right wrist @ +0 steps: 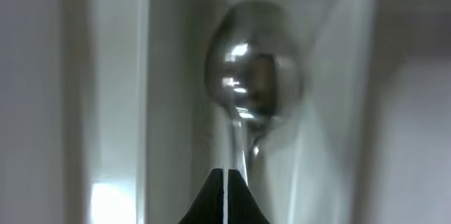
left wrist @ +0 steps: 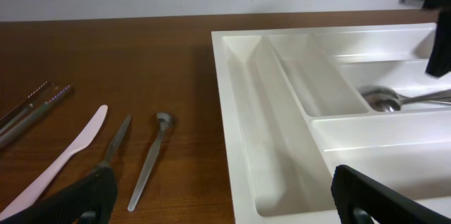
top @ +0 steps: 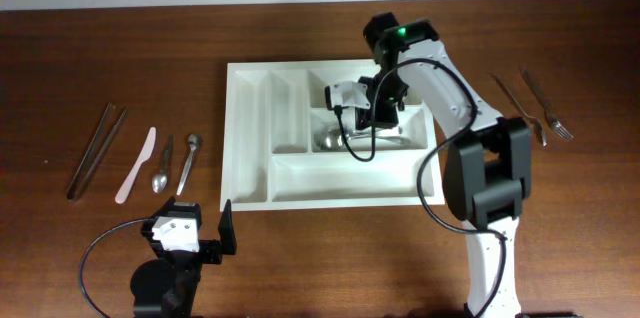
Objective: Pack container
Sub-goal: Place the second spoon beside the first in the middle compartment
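The container (top: 340,180) lies in the middle of the surface. The right jaws are pressed together on the handle of a spoon (right wrist: 255,62) in its middle wide part. The left jaws are spread wide near the front edge.

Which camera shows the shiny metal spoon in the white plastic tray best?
The right wrist view: the shiny metal spoon fills the frame, though blurred. Overhead shows it tiny, half hidden under the right gripper. The left wrist view catches its bowl and some handle at the edge.
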